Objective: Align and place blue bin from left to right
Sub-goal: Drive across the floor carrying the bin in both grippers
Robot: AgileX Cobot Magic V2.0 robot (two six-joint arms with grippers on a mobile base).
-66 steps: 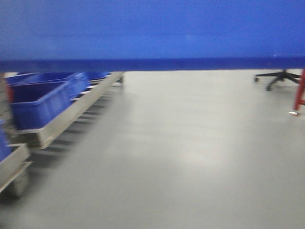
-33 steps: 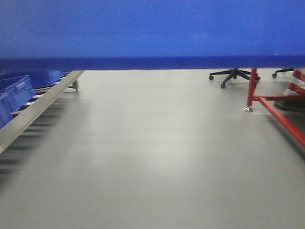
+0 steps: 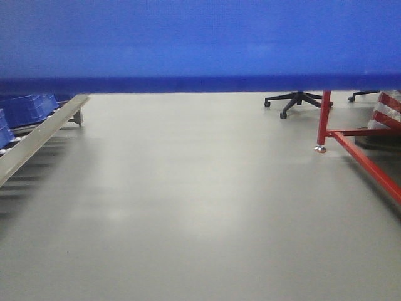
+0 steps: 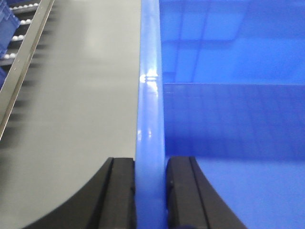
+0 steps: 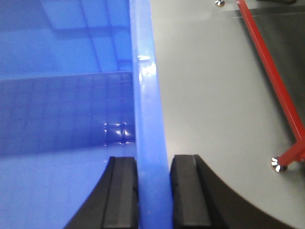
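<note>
A large bright blue bin (image 3: 200, 41) fills the whole upper band of the front view, held up off the grey floor (image 3: 188, 207), its lower edge a darker blue strip. The wrist views look down into it and show bare, glossy blue walls and bottom. At the left, a metal roller conveyor (image 3: 37, 135) runs away along the floor, carrying darker blue bins (image 3: 25, 108); what they hold cannot be seen from this angle. At the right stands a red metal frame (image 3: 360, 153) with a small foot on the floor. Behind it is the black star base of an office chair (image 3: 294, 100). The left claw (image 4: 150, 164) pinches the bin's left rim between two black fingers (image 4: 121, 191). The right claw (image 5: 153, 162) pinches the right rim the same way.
</note>
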